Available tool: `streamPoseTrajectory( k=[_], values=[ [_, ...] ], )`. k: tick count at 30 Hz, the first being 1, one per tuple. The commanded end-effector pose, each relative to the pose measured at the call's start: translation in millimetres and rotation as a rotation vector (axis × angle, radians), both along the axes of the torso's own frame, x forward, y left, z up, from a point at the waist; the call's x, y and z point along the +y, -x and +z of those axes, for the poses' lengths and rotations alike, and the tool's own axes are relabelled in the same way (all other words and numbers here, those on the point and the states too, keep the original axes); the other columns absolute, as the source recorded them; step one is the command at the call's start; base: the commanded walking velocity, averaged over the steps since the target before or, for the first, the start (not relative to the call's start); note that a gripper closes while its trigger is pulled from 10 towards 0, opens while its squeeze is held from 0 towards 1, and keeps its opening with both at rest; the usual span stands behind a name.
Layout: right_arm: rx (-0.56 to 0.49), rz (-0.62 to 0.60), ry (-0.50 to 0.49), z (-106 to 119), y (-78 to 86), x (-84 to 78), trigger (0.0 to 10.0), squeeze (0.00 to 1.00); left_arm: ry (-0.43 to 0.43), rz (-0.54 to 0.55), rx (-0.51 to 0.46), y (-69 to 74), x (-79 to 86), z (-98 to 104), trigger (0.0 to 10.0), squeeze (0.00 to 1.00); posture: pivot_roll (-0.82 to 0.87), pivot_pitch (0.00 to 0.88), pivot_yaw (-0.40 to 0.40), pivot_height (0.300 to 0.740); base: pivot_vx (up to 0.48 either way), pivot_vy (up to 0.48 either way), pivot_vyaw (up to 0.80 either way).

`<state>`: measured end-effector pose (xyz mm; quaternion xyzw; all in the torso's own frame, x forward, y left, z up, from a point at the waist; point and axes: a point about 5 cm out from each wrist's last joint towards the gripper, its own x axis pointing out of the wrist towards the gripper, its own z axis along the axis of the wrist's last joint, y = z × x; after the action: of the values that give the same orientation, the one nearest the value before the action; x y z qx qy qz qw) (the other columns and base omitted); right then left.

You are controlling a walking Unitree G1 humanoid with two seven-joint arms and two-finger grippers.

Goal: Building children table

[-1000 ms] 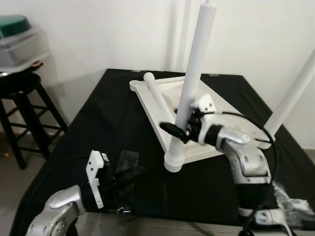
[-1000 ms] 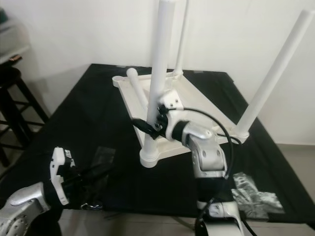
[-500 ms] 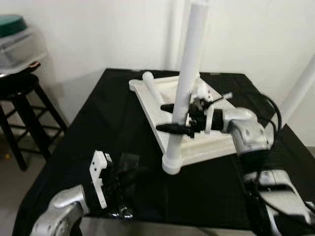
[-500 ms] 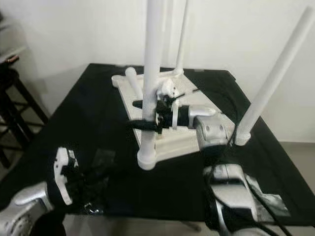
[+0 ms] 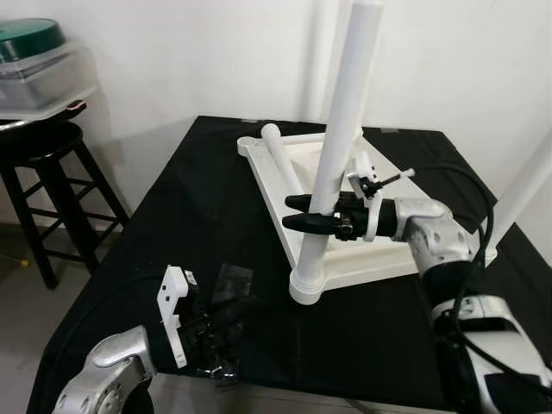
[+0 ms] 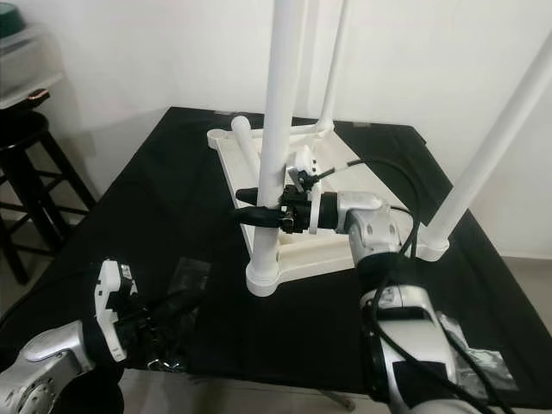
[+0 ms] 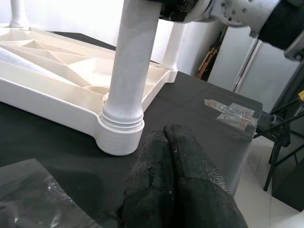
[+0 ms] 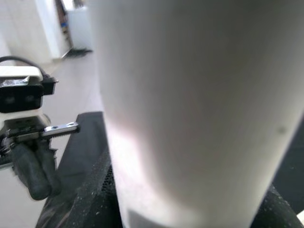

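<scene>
So the right tool has swung from gripping the near leg at an angle to reaching in level, and both fingers are still clamped around it partway up, which looks to me like it's re-gripping mid-twist to screw that leg tighter. The white table top lies upside down toward the far right part of the black tabletop. Leg count: three standing in their corner sockets, one loose leg lying across the frame. Left tool sits fingers together at the near edge, beside a plastic bag.
</scene>
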<state>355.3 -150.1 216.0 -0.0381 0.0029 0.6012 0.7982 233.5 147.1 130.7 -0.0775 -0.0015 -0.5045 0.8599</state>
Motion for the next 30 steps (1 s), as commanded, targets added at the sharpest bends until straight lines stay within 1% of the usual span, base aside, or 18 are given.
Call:
streamPoseTrajectory(
  k=[1,2,3,6,7,8,9,17,18,19,20,21,22,23,24,27,29,30],
  values=[
    [0.015,-0.077,0.011,-11.7,5.3,1.4,0.0,0.00,0.011,-0.011,0.009,2.4,-0.9,-0.8,10.0,0.00,-0.03,0.000,-0.064,0.740,0.000,0.000,0.00],
    [0.015,-0.077,0.011,-11.7,5.3,1.4,0.0,0.00,0.011,-0.011,0.009,2.4,-0.9,-0.8,10.0,0.00,-0.03,0.000,-0.064,0.740,0.000,0.000,0.00],
    [0.016,-0.133,0.017,-17.0,9.7,3.5,0.0,0.00,0.012,-0.011,0.009,2.8,-0.2,-0.9,10.0,0.00,-0.04,0.000,-0.069,0.740,0.000,0.000,0.00],
    [0.016,-0.133,0.017,-17.0,9.7,3.5,0.0,0.00,0.012,-0.011,0.009,2.8,-0.2,-0.9,10.0,0.00,-0.04,0.000,-0.069,0.740,0.000,0.000,0.00],
    [0.070,-0.440,0.052,-48.3,22.9,19.4,0.0,0.00,0.011,-0.011,0.010,2.3,1.7,-0.6,10.0,0.00,-0.06,0.000,-0.054,0.740,0.000,0.000,0.00],
    [0.082,-0.731,0.100,-64.2,42.4,26.2,0.0,0.00,0.012,-0.016,0.018,0.0,3.6,-1.8,10.0,0.00,-0.08,0.000,-0.044,0.740,0.000,0.000,0.00],
    [0.080,-0.773,0.109,-65.2,45.6,26.1,0.0,0.00,0.014,-0.018,0.020,-0.7,3.4,-2.2,10.0,0.00,-0.08,0.000,-0.048,0.740,0.000,0.000,0.00],
    [0.044,-0.733,0.135,-61.6,39.8,26.2,0.0,0.00,0.017,-0.018,0.020,-0.9,0.9,-2.8,10.0,0.00,-0.06,0.000,-0.068,0.740,0.000,0.000,0.00],
    [0.038,-0.733,0.143,-57.4,35.1,26.5,0.0,0.00,0.020,-0.009,0.016,-0.8,0.1,-2.8,10.0,0.00,-0.06,0.000,-0.069,0.740,0.000,0.000,0.00],
    [0.027,-0.749,0.151,-51.8,31.1,26.7,2.8,0.00,0.022,-0.004,0.013,-0.8,-0.6,-2.8,10.0,0.00,-0.05,0.000,-0.069,0.740,0.000,0.000,0.00],
    [0.028,-0.704,0.141,-45.3,26.9,29.2,10.0,0.01,0.023,-0.006,0.013,-0.8,-1.5,-2.6,10.0,0.00,-0.05,0.000,-0.066,0.740,0.000,0.000,0.00],
    [0.034,-0.640,0.111,-37.2,21.2,31.2,10.0,1.00,0.023,-0.012,0.014,-1.1,-2.3,-2.4,10.0,0.00,-0.05,0.000,-0.063,0.740,0.000,0.000,0.00],
    [0.034,-0.640,0.111,-37.2,21.2,31.2,10.0,1.00,0.023,-0.012,0.014,-1.1,-2.3,-2.4,10.0,0.00,-0.05,0.000,-0.063,0.740,0.000,0.000,0.00],
    [0.032,-0.470,0.039,-21.8,14.5,35.2,10.0,1.00,0.022,-0.020,0.015,-2.0,-4.0,-2.2,10.0,0.00,-0.05,0.000,-0.055,0.740,0.000,0.000,0.00],
    [0.032,-0.470,0.039,-21.8,14.5,35.2,10.0,1.00,0.022,-0.020,0.015,-2.0,-4.0,-2.2,10.0,0.00,-0.05,0.000,-0.055,0.740,0.000,0.000,0.00],
    [-0.011,-0.329,0.006,-3.6,8.8,32.8,10.0,1.00,0.023,-0.026,0.015,-3.7,-5.4,-2.6,10.0,0.00,-0.04,0.000,-0.053,0.740,0.000,0.000,0.00],
    [-0.011,-0.329,0.006,-3.6,8.8,32.8,10.0,1.00,0.023,-0.026,0.015,-3.7,-5.4,-2.6,10.0,0.00,-0.04,0.000,-0.053,0.740,0.000,0.000,0.00],
    [-0.029,-0.287,0.021,-1.2,7.4,30.5,10.0,1.00,0.023,-0.027,0.015,-4.2,-6.1,-2.7,10.0,0.00,-0.04,0.000,-0.057,0.740,0.000,0.000,0.00]
  ],
)
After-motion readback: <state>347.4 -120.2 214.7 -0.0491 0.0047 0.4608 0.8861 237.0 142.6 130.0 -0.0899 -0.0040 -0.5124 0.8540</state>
